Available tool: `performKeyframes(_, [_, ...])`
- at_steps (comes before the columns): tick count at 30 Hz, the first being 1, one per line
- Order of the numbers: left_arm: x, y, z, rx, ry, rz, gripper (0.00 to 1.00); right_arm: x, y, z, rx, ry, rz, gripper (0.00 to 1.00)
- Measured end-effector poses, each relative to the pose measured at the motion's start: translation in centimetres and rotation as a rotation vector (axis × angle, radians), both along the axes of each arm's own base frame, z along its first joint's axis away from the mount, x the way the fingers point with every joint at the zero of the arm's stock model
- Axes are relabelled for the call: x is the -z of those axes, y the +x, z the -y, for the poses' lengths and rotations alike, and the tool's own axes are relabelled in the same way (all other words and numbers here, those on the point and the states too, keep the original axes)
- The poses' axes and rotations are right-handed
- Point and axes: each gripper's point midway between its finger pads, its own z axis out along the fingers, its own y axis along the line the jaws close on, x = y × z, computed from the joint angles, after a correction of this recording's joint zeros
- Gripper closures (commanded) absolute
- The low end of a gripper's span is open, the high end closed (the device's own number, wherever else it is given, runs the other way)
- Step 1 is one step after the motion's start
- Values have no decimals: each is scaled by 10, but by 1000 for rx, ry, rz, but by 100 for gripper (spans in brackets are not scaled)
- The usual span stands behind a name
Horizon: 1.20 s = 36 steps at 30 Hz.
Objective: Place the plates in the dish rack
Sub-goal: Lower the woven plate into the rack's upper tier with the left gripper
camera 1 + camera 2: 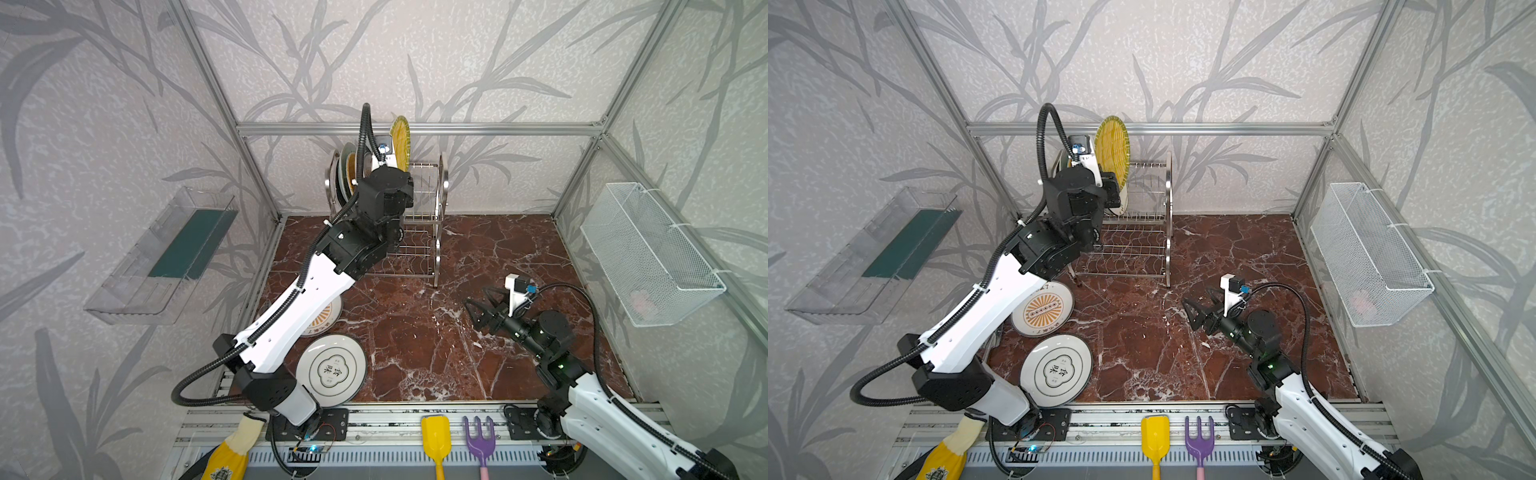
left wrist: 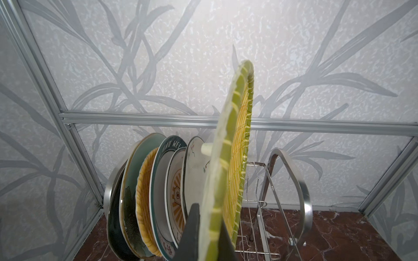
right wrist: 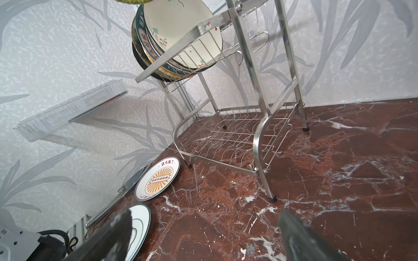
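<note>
White shells, black joints, ribbed cables, black right pincer

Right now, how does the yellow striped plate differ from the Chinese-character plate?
The yellow striped plate stands on edge; the Chinese-character plate lies flat, face up. The yellow striped plate is held over the dish rack by the shut left end effector; the Chinese-character plate rests ungripped on the table. The yellow striped plate is yellow, green-rimmed; the Chinese-character plate white, dark-ringed. Both are round.
</note>
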Motion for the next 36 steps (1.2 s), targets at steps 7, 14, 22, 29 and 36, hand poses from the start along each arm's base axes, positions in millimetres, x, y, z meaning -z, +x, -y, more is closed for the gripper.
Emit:
performKeyframes(7, [21,30,11,17,84,-79,100,-3,-8,-12,-45,-16,42,1])
performKeyframes(14, [41,55,13,-8,135,-135,100,7,-5,-17,-56,-41,29,1])
performKeyframes(22, [61,77,6,-51,167,-187,100,14,-4,-20,-64,-59,18,1])
performKeyframes(29, [68,88,5,-70,169,-210,100,12,-4,-21,-67,-57,28,1])
performKeyframes(36, [70,95,9,-84,151,-215,100,16,-4,-23,-71,-62,18,1])
